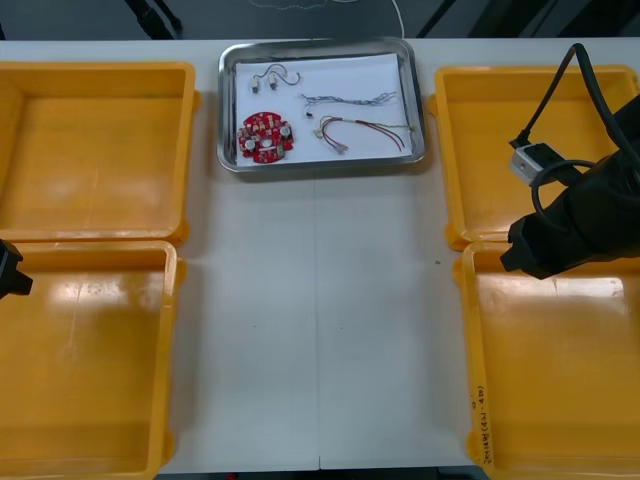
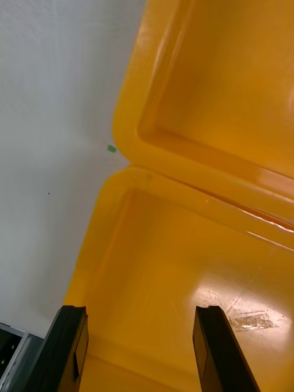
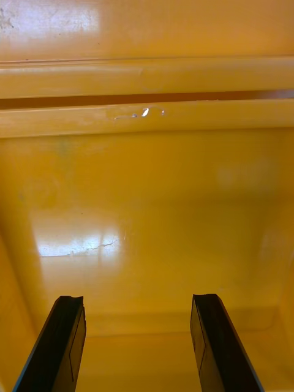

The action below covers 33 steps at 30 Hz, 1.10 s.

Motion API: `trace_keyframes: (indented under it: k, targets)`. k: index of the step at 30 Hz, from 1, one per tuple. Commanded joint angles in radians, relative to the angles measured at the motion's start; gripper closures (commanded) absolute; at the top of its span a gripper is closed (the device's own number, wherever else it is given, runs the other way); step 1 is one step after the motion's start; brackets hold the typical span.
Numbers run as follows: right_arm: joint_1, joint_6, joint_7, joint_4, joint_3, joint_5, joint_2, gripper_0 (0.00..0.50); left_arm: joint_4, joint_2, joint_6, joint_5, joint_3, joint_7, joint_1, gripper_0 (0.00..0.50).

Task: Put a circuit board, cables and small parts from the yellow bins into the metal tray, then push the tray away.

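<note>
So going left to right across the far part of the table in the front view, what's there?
far left yellow bin → metal tray → far right yellow bin

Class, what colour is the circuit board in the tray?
Circuit board: red, best in front view.

Yellow bins [image 1: 95, 150] on a pale grey table [image 1: 315, 320]
The bins along both side edges are plain glossy yellow. The metal tray [image 1: 228, 110] at the far edge is shiny silver with a white inside; there, a red circuit board [image 1: 266, 136] dotted silver, a twisted blue and white cable [image 1: 350, 100], a red and yellow cable [image 1: 362, 135].
</note>
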Motion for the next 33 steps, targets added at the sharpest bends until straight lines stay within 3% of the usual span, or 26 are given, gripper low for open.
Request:
trace_keyframes:
  k: [1, 16, 33]
  targets:
    - [0.073, 0.005, -0.045, -0.062, -0.067, 0.034, -0.036, 0.0, -0.029, 0.045, 0.006, -0.008, 0.029, -0.091, 0.016, 0.0]
    - [0.2, 0.005, -0.1, -0.071, -0.16, 0.073, -0.011, 0.0, -0.029, 0.045, 0.006, -0.008, 0.029, -0.091, 0.016, 0.0]
    - [0.261, 0.005, -0.137, -0.087, -0.185, 0.188, 0.055, 0.0, -0.029, 0.045, 0.006, -0.008, 0.029, -0.091, 0.016, 0.0]
